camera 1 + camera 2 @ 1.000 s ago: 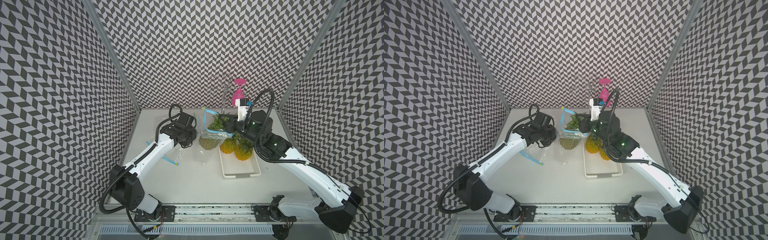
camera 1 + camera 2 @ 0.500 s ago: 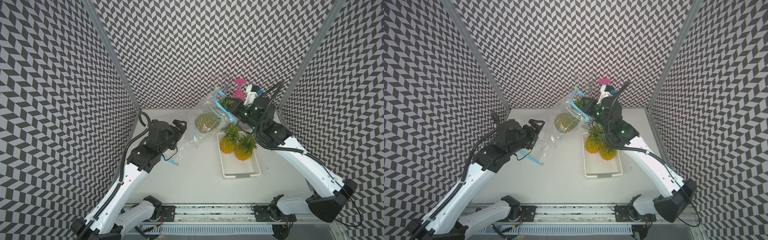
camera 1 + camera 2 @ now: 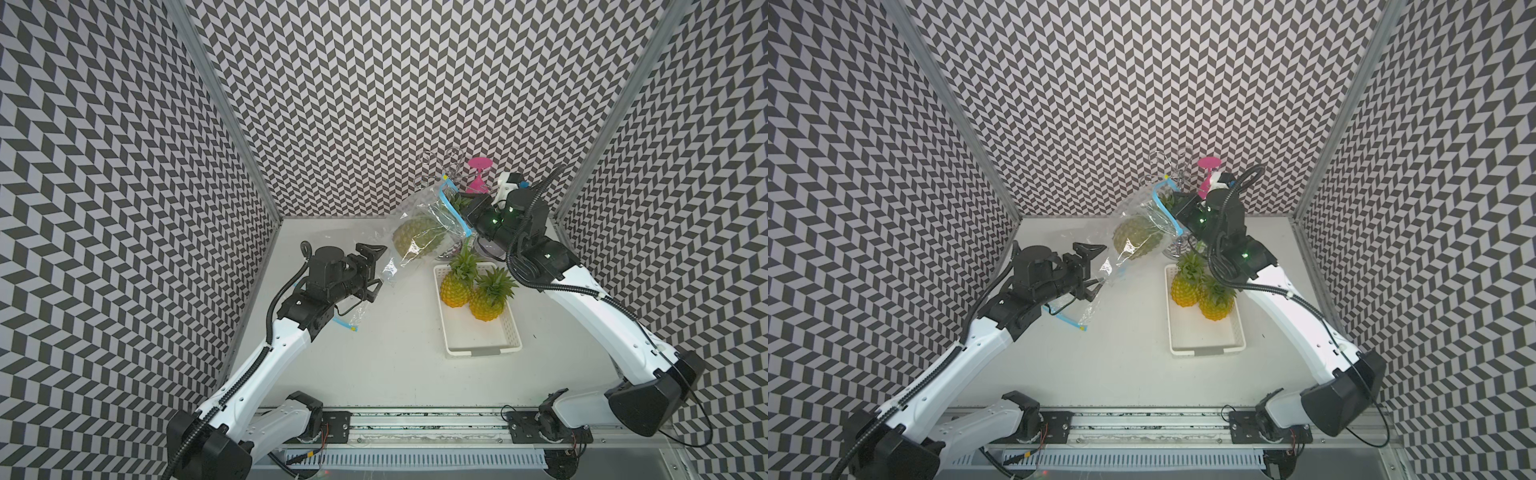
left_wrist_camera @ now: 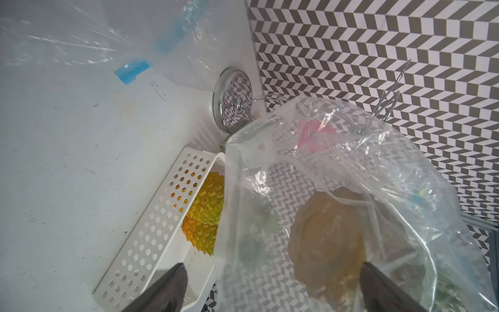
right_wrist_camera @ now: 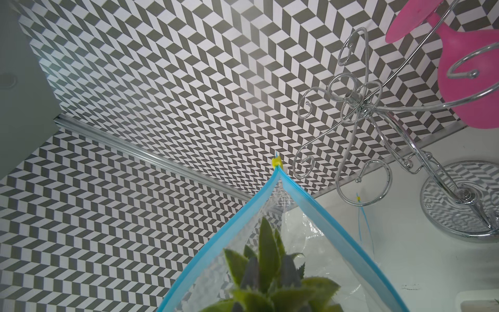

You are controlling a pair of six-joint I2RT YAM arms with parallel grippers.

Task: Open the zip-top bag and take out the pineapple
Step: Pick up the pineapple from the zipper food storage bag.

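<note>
The right hand (image 3: 464,206) is raised off the worktop (image 3: 395,353) and closed inside the open mouth of the bag (image 3: 409,206), seemingly on the crown (image 5: 267,259) of the pineapple (image 3: 415,240); its own tips are hidden. The blue zip (image 5: 305,200) parts to either side of that hand, and the fruit's body hangs in the bag just beyond it, pointing toward the left hand (image 3: 376,270). The left hand's fingers (image 4: 167,289) stand wide apart, holding nothing. The bag's loose bottom end droops between them, and I cannot tell whether it touches them. Below the left hand a second bag (image 3: 353,316) lies flat. Below the right hand a tray (image 3: 482,351) holds two other pineapples (image 3: 455,289)
</note>
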